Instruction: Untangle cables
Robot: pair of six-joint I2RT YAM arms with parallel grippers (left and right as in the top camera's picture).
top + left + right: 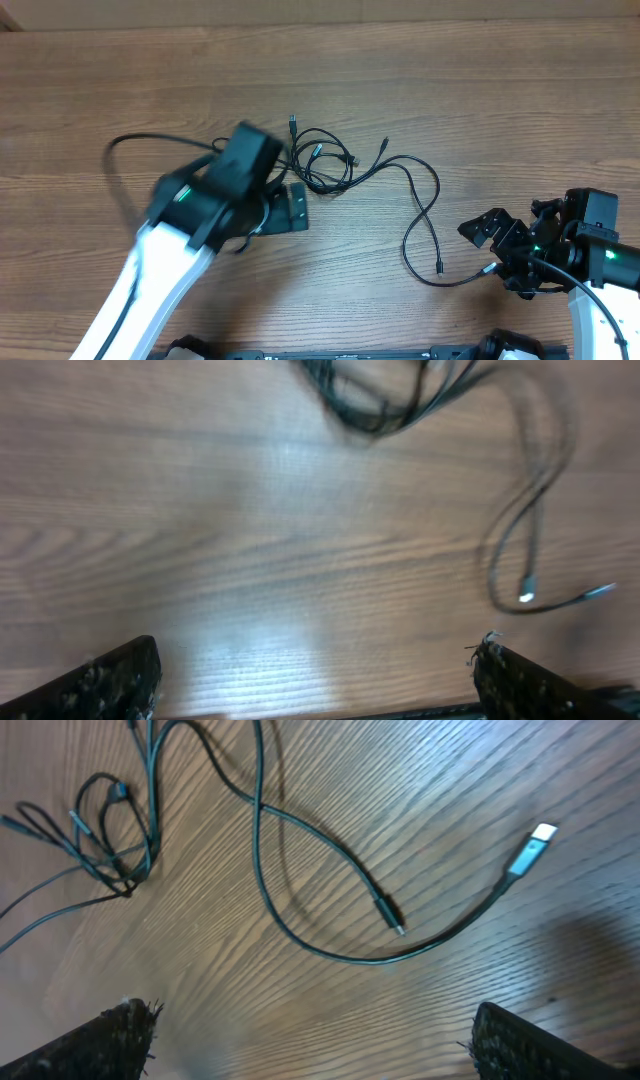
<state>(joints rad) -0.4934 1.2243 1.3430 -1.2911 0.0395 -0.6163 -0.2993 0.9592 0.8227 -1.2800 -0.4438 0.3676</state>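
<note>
Thin black cables (325, 165) lie tangled in a small knot at the table's middle. One long strand (425, 215) loops right and down to a silver-tipped plug (489, 268). My left gripper (288, 207) is open and empty just left of the knot; its view is blurred, with the knot (370, 405) at the top and a strand (530, 530) at right. My right gripper (495, 235) is open and empty, right of the strand's end. Its view shows the knot (105, 840), the strand (300, 870), a small plug (390, 915) and the silver plug (532, 848).
A thicker black arm cable (140, 145) arcs over the table behind the left arm. The wooden table (500, 90) extends far and right of the cables.
</note>
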